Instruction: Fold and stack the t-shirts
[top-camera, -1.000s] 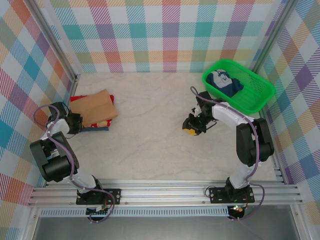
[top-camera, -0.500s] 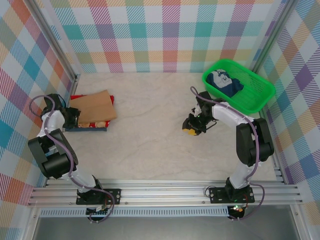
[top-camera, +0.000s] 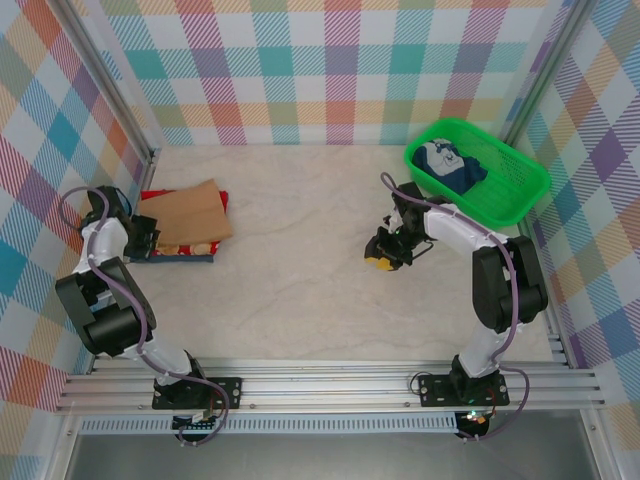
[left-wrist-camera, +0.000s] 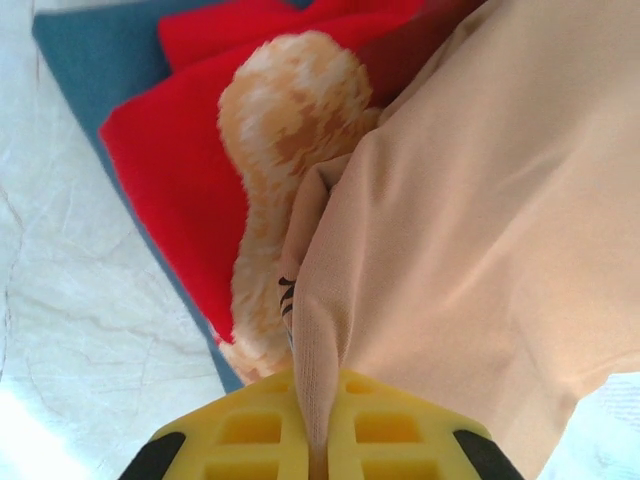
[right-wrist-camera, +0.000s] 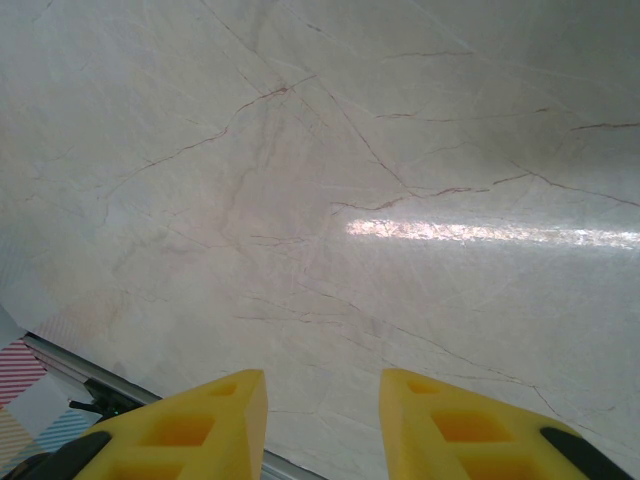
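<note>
The left pincer (left-wrist-camera: 318, 420) is pressing its yellow jaws together on a fold of the tan t-shirt (left-wrist-camera: 500, 200), nipping the cloth at its near-left edge. Judging by that hold, it is tugging or squaring the top layer so that it sits true on the pile. The tan t-shirt (top-camera: 195, 210) is lying folded at the far left of the desk (top-camera: 300, 290), on top of the red t-shirt (left-wrist-camera: 190, 150), whose edges are sticking out on the right, far and near sides. A blue cloth (left-wrist-camera: 90, 50) is showing beneath both, so the stack is probably growing here, within the left arm's easy reach.

The right pincer (right-wrist-camera: 322, 420) is hanging spread and empty over bare desk to the right of the middle, seemingly waiting its turn. Just beyond it, at the far right, the green basket (top-camera: 520, 190) is holding a dark garment (top-camera: 455, 165) with a white patch, likely the next piece.

No brand, label or lettering is reading clearly; on the red t-shirt a fuzzy tan-and-white print (left-wrist-camera: 280, 120) is showing.
</note>
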